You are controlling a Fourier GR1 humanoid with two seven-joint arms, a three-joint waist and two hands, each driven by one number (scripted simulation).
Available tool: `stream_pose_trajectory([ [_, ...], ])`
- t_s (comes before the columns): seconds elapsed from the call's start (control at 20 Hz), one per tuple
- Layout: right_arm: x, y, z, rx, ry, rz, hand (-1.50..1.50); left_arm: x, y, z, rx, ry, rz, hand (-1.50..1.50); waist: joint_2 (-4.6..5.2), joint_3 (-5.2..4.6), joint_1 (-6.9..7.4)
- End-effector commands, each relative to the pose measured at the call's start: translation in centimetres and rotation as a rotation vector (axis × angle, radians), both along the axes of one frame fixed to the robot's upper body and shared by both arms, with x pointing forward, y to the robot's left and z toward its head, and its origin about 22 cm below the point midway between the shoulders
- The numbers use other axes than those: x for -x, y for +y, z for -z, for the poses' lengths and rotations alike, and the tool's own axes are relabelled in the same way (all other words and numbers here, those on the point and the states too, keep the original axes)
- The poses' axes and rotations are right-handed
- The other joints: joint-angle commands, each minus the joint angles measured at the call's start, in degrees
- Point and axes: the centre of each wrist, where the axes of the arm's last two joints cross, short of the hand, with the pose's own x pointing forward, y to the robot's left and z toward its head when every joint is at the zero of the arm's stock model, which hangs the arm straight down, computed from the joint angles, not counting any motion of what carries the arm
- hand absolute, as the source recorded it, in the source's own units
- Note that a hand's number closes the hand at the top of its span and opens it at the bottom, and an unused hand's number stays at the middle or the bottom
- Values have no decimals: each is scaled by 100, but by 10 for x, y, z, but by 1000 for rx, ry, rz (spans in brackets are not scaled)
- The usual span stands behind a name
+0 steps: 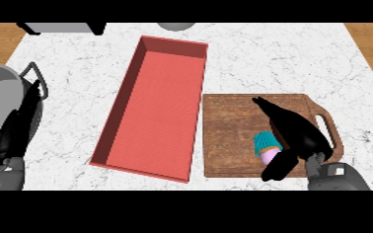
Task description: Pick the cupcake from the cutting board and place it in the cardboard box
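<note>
Head view: no writing legible anywhere. White marbled bench [80,54], wooden floor at far corners. Long red cardboard box [153,108] left of centre, touching cutting board [226,128] at right. Cupcake [266,147] lying tilted on board's near right part, right hand [295,135] open over it. Left hand [18,123] at left edge, fingers relaxed, grasping nothing.

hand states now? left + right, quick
Left hand: at the view's left edge, holding nothing visible; fingers cannot be told.
Right hand: over the cutting board, thumb and fingers open over the cupcake.
</note>
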Motion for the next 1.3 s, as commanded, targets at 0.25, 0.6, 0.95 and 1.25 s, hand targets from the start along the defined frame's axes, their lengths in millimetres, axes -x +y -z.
stream_pose_trajectory([
  [0.25,-9,-6,35,46,22,69,150,-2,-6,5,-28,3,-7,0,5,2,-5],
  [0.6,-22,10,40,172,-217,86,150,-1,17,-13,-9,-1,4,0,4,2,15],
  [0.95,-67,-4,-3,129,-282,-541,150,-16,-27,-7,-3,-35,71,0,142,21,449],
  [1.25,-116,-65,-28,167,-555,-582,150,-16,-7,-10,-7,-26,55,0,105,17,293],
])
